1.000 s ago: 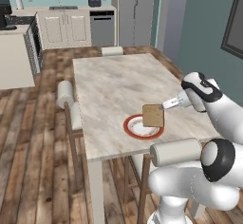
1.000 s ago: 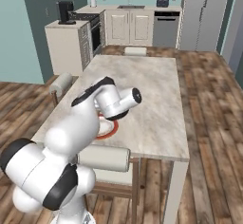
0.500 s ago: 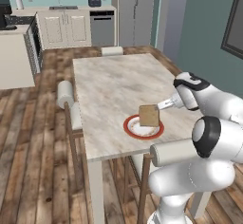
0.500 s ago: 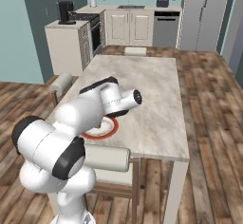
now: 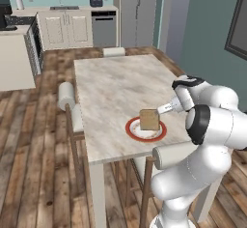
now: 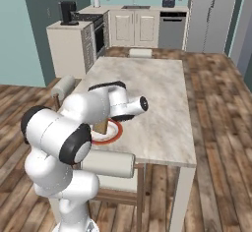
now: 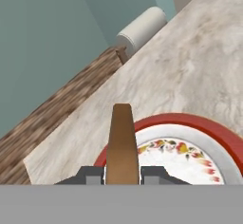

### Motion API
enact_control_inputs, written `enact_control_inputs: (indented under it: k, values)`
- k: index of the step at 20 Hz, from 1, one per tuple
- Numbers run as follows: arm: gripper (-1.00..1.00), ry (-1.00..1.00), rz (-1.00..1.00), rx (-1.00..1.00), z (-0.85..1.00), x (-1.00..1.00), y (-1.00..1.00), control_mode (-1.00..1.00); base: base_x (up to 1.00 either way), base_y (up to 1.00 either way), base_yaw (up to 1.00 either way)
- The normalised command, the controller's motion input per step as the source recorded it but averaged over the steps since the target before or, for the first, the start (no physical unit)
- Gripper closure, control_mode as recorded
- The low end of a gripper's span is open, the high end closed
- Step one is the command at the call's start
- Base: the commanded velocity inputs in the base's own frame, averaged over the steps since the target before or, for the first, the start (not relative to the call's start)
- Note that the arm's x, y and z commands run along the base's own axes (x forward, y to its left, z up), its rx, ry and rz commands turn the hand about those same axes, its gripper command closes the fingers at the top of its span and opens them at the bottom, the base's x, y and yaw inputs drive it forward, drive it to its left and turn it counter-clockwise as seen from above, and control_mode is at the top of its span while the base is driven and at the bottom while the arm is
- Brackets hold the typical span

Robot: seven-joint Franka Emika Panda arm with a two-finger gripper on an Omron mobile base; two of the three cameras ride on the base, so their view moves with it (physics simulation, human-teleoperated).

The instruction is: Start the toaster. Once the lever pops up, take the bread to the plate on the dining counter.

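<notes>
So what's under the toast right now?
The bread, pinched upright in the shut gripper, is over the plate with the red rim, which sits on the dining counter. Whether its bottom edge touches the plate is covered by the slice itself.

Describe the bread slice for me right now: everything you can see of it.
The bread is one square, flat, tan-brown toasted slice with a darker crust edge. It stands on edge, roughly upright, over the plate, a white plate with a red rim on the dining counter. The gripper is shut on its edge, one finger on each face; the hand view shows the slice edge-on. Whether its lower edge touches the plate I cannot tell.
</notes>
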Motion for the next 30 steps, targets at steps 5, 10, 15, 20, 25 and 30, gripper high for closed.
enact_control_inputs:
  k: [5, 10, 15, 20, 25, 30]
  values:
    - [1.0, 0.0, 0.0, 0.0, -0.17, 0.03, 0.11, -1.0, 0.0, 0.0, 0.0]
    - [1.0, 0.0, 0.0, 0.0, -0.18, 0.08, 0.16, -1.0, 0.0, 0.0, 0.0]
    - [1.0, 0.0, 0.0, 0.0, -0.18, 0.14, 0.12, -1.0, 0.0, 0.0, 0.0]
    - [1.0, 0.0, 0.0, 0.0, -0.11, 0.03, 0.11, -1.0, 0.0, 0.0, 0.0]
    - [1.0, 0.0, 0.0, 0.0, 0.0, 0.0, 0.05, -1.0, 0.0, 0.0, 0.0]
    - [1.0, 0.0, 0.0, 0.01, 0.0, -0.1, 0.11, -1.0, 0.0, 0.0, 0.0]
